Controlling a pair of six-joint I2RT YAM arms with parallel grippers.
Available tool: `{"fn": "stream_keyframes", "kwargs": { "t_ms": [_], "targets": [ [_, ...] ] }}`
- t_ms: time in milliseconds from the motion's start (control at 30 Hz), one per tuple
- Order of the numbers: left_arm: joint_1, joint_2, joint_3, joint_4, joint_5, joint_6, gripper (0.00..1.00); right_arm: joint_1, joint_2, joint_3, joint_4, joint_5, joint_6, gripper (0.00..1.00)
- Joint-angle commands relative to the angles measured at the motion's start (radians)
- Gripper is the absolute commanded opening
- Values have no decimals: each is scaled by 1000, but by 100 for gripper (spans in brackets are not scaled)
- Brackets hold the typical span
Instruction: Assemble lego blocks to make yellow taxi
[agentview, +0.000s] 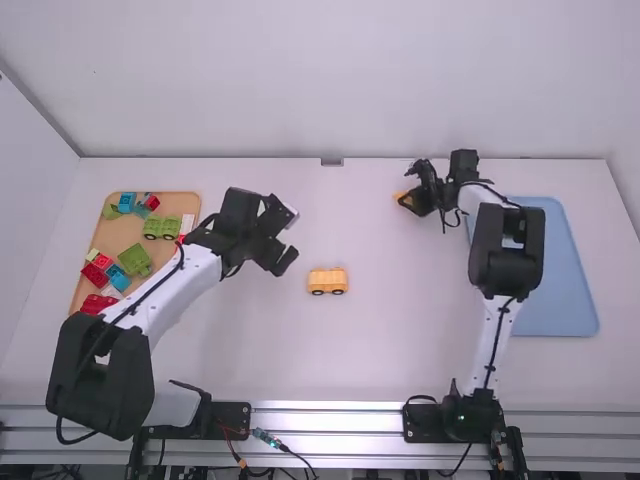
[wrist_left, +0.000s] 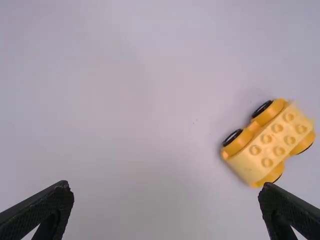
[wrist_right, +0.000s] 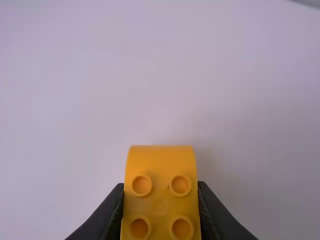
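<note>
1. We are seeing the left gripper (agentview: 291, 238) near the middle of the white table (agentview: 400, 350), between the wooden tray (agentview: 185, 202) and the yellow wheeled base (agentview: 327, 281). Its two fingers are standing wide apart with nothing between them.
2. We are finding the right gripper (agentview: 407, 198) near the table's far edge, beyond the wheeled base and toward the right. It is holding the yellow block (wrist_right: 161, 200) snugly, with a finger pressing on either side.
3. We are looking at that block's rounded end in the right wrist view, with four round studs showing on it. We are not able to tell whether its underside is touching the table.
4. We are seeing the wheeled base sitting upright on the table, studs up, apart from both grippers. In the left wrist view we are counting eight studs on top, with black-rimmed yellow wheels along its sides.
5. We are noting that the block and the base are lying well apart, not joined.
6. On the left, the tray is holding a green wheeled piece (agentview: 161, 227), a green block (agentview: 134, 259) and several red and blue pieces.
7. On the right, a blue tray (agentview: 560, 270) is lying flat beside the right arm.
</note>
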Motion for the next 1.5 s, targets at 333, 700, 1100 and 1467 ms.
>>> {"fn": "stream_keyframes", "kwargs": {
  "t_ms": [333, 700, 1100, 1467],
  "targets": [
    [-1, -13, 0, -60, 136, 224, 99, 63, -474, -676, 177, -82, -541, 0],
    [-1, -13, 0, -119, 189, 316, 99, 94, -522, -779, 67, -97, -856, 0],
    [-1, -13, -88, -67, 297, 513, 99, 93, -501, -808, 56, -180, -985, 0],
    [-1, -13, -117, -30, 305, 518, 99, 128, -399, -748, 65, -174, -905, 0]
  ]
}}
